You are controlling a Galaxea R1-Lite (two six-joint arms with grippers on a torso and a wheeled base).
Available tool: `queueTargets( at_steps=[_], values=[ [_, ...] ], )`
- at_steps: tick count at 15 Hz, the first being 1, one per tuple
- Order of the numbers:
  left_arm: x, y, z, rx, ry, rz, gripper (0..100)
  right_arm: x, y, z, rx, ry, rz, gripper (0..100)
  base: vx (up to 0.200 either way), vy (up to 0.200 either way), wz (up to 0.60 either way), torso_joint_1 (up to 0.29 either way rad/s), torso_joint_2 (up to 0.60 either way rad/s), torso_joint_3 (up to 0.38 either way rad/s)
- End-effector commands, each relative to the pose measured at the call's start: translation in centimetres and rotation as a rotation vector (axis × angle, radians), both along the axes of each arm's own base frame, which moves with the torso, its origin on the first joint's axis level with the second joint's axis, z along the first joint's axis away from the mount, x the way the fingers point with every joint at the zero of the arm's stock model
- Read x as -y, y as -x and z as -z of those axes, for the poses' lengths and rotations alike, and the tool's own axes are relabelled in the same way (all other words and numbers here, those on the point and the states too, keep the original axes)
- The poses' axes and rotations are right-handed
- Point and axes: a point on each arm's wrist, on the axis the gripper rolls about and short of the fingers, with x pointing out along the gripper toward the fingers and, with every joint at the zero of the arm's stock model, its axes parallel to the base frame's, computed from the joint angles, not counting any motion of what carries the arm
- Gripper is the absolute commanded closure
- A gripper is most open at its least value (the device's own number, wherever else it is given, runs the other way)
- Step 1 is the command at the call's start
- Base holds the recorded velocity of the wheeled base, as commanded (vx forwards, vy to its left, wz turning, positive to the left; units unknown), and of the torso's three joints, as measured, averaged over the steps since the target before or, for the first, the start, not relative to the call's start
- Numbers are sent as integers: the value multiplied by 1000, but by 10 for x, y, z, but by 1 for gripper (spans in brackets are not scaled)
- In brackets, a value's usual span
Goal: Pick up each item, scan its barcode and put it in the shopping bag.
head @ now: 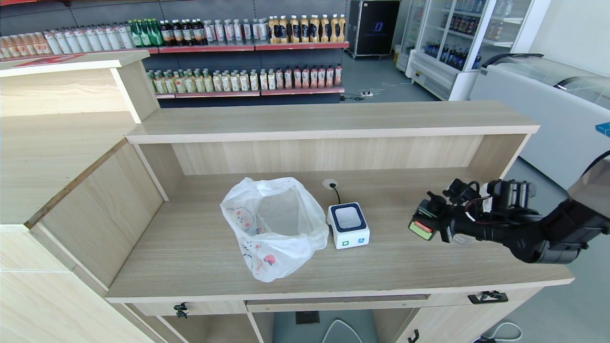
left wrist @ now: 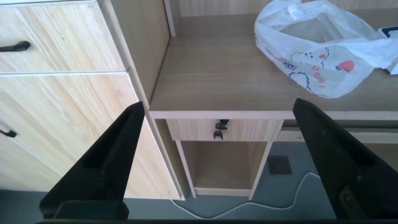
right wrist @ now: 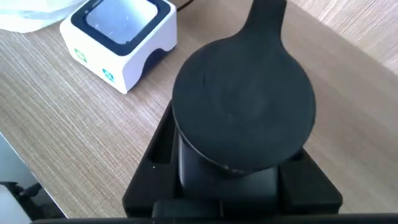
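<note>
Head view shows my right gripper (head: 429, 216) above the right part of the counter (head: 190, 247), just right of the scanner (head: 348, 225). Its jaws look clamped on a dark round item (right wrist: 242, 106), which I cannot identify. I judge it is held there ready for the barcode pass. The shopping bag (head: 243, 219) stands open against the scanner's left side, so the drop will be short. My left gripper (left wrist: 217, 104) is held up off the near left corner, jaws wide apart, out of the way.
</note>
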Motion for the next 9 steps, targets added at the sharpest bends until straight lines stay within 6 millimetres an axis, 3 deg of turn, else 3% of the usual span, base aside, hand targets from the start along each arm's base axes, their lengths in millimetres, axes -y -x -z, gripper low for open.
queueTargets(
  at_steps=[1, 2, 3, 5, 6, 9],
  values=[
    [0, 0, 0, 0, 0, -1, 0, -8, 31, -93, 298, 90, -38, 100, 0, 0, 0, 0, 0, 0],
    [0, 0, 0, 0, 0, -1, 0, -14, 38, -105, 345, 107, -56, 100, 0, 0, 0, 0, 0, 0],
    [0, 0, 0, 0, 0, -1, 0, -37, 67, -139, 542, 217, -119, 100, 0, 0, 0, 0, 0, 0],
    [0, 0, 0, 0, 0, -1, 0, -44, 95, -152, 749, 419, -129, 100, 0, 0, 0, 0, 0, 0],
    [0, 0, 0, 0, 0, -1, 0, -43, 121, -158, 870, 551, -155, 100, 0, 0, 0, 0, 0, 0],
    [0, 0, 0, 0, 0, -1, 0, -61, 159, -175, 1124, 660, -316, 100, 0, 0, 0, 0, 0, 0]
  ],
)
